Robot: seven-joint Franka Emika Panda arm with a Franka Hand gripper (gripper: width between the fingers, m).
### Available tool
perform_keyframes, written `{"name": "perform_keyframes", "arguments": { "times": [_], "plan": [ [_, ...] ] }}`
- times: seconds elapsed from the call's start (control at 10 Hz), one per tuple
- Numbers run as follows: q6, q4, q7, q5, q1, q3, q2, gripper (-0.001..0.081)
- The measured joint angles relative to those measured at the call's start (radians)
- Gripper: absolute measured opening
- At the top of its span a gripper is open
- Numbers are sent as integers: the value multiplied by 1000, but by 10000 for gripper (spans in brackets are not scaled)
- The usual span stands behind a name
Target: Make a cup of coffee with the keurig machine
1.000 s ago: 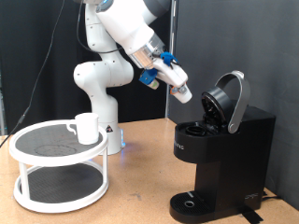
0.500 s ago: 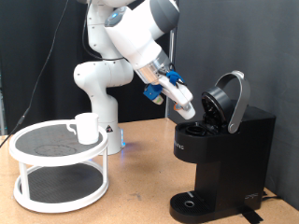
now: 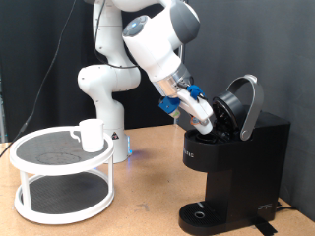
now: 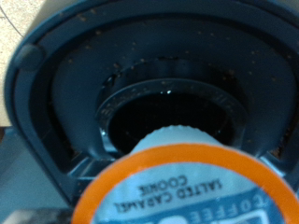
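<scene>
The black keurig machine [image 3: 236,167] stands at the exterior view's right with its rounded lid [image 3: 242,102] hinged up. My gripper [image 3: 206,122] is at the open top of the machine, just in front of the lid, shut on a coffee pod [image 3: 210,126]. In the wrist view the pod [image 4: 187,191] shows an orange rim and a printed label. It hangs right over the dark round pod chamber [image 4: 168,117]. The white cup [image 3: 92,134] stands on the top shelf of a white round rack [image 3: 30,162] at the exterior view's left, far from the gripper.
The arm's white base [image 3: 106,88] stands behind the rack. The machine's drip tray [image 3: 205,213] sits low at the front with nothing on it. A wooden table [image 3: 148,197] carries everything; a dark curtain hangs behind.
The gripper has moved down and to the exterior view's right with the pod, from above and beside the machine to the open pod chamber. The cup and the lid have not moved.
</scene>
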Motion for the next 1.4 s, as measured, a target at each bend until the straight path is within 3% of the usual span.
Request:
{"name": "perform_keyframes", "arguments": {
  "times": [0.7,0.8,0.9,1.0,1.1,1.4],
  "plan": [
    [35,0,1,1,0,22,43,375],
    [37,0,1,1,0,23,45,429],
    [38,0,1,2,0,24,48,429],
    [38,0,-1,8,0,24,49,636],
    [38,0,-5,18,0,24,49,704],
    [-28,11,-70,84,-2,21,32,734]
  ]
}}
